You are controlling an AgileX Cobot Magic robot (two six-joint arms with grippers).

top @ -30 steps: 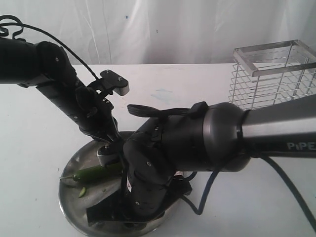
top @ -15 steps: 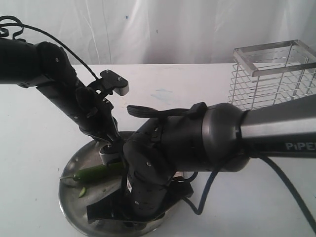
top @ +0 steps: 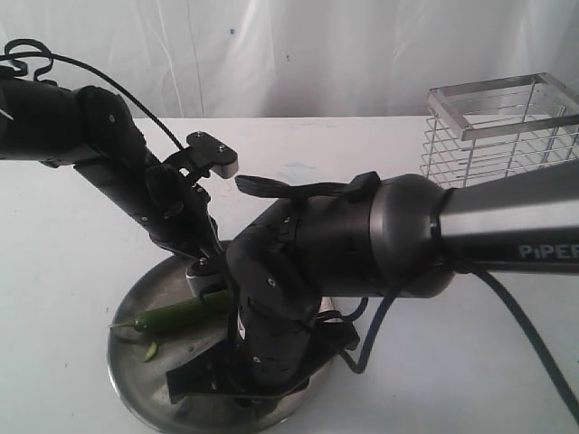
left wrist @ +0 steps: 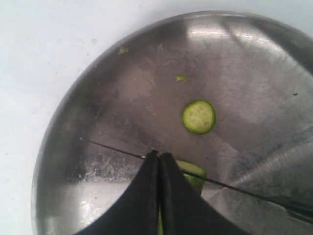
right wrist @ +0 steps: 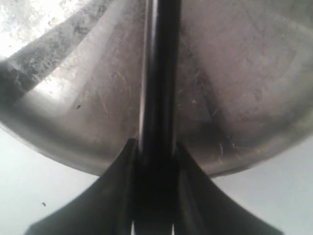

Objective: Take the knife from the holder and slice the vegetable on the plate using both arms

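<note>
The plate (top: 136, 391) lies at the table's front, with the green vegetable (top: 176, 314) across it. My left gripper (top: 210, 287) is shut, and its tips (left wrist: 159, 154) press down on the vegetable's cut end (left wrist: 194, 177). A round slice (left wrist: 198, 116) lies loose on the plate (left wrist: 122, 88). My right gripper (right wrist: 155, 147) is shut on the knife (right wrist: 159, 88). The dark blade (top: 194, 375) lies low over the plate's front, and its thin edge (left wrist: 234, 186) crosses the vegetable just past the left fingertips. The right arm's bulk hides its fingers in the exterior view.
The chrome wire holder (top: 502, 136) stands at the back right of the white table. A small green piece (top: 150, 352) lies near the vegetable's stem end. A black cable (top: 380, 334) loops down beside the plate's right rim.
The right arm has shifted slightly and the blade has slid a little to the right over the plate. The left arm has barely moved and both grips are unchanged.
</note>
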